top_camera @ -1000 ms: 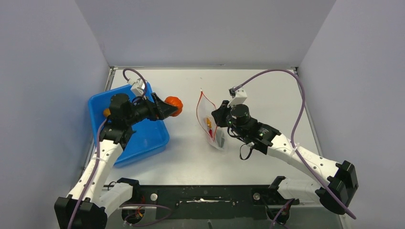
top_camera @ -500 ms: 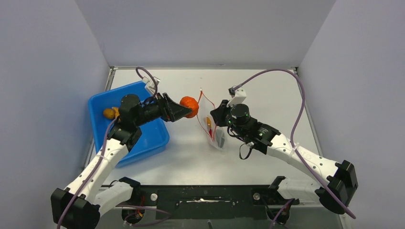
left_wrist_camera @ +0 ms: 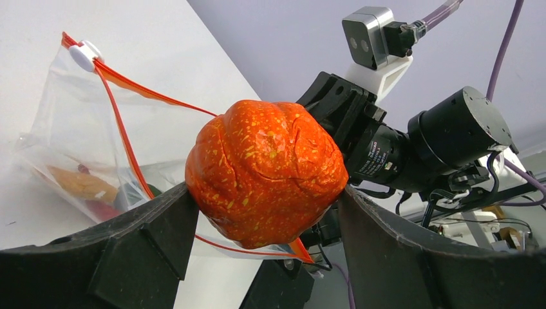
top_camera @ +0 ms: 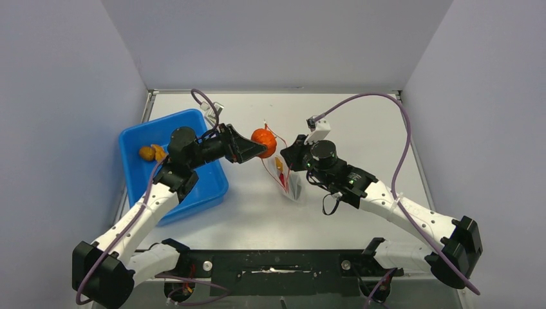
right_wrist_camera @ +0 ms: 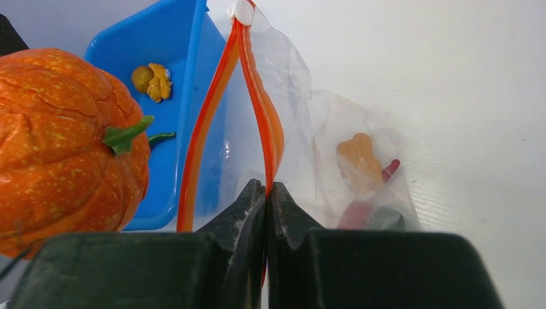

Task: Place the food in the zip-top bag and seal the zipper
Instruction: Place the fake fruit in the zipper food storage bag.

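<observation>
White tabletop [top_camera: 360,122] stretched between pale grey walls. On its left side sat the blue tray [top_camera: 207,183], with two yellow-brown lumps [top_camera: 151,153] lying in it. The left gripper [top_camera: 252,148] had its jaws spread wide around the orange round fruit [left_wrist_camera: 267,170], a finger pressed on each side. It held the fruit off the table, right at the mouth of the zip-top bag [right_wrist_camera: 302,116].

The bag was near the middle of the table. Its mouth gaped, the two halves of the red-orange zipper [right_wrist_camera: 261,103] parted and a white slider [right_wrist_camera: 243,11] at the far end. The right gripper [right_wrist_camera: 265,193] was pressed together, pinching one half of the zipper. Deep inside the bag lay another yellow-brown lump [right_wrist_camera: 359,154], the slim red chili [right_wrist_camera: 389,170] and a dark piece [right_wrist_camera: 386,219].
</observation>
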